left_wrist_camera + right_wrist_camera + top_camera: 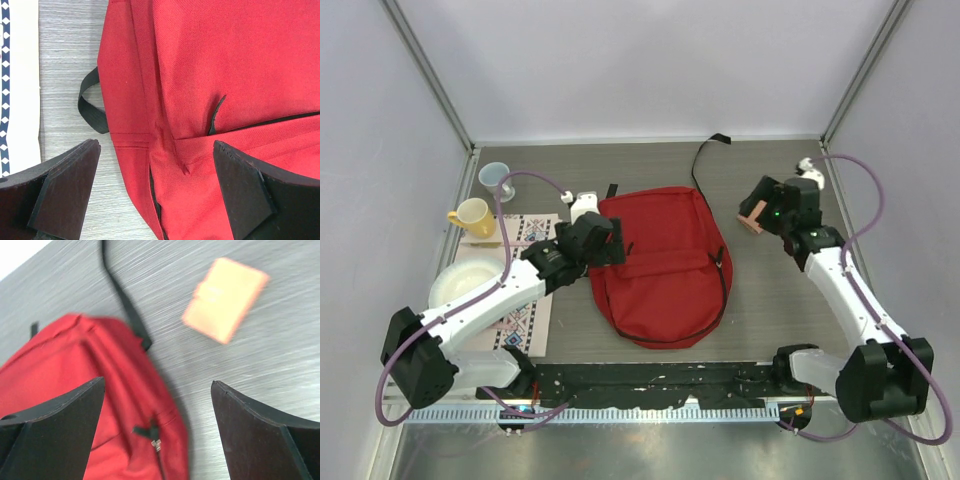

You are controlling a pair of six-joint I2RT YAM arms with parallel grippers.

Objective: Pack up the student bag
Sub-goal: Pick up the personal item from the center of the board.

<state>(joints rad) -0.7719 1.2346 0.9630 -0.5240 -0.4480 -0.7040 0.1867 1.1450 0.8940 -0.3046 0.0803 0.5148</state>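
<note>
No legible text or labels

One red backpack [665, 265], centre of the top view. Two cups at upper left: one yellow mug [472, 217], one pale blue cup [495, 178]. One white bowl [445, 285] at left. One patterned placemat [525, 325], lower left. One small orange book [225, 299], upper right of the right wrist view. Two robot arms: left arm [490, 295], right arm [850, 290].
</note>
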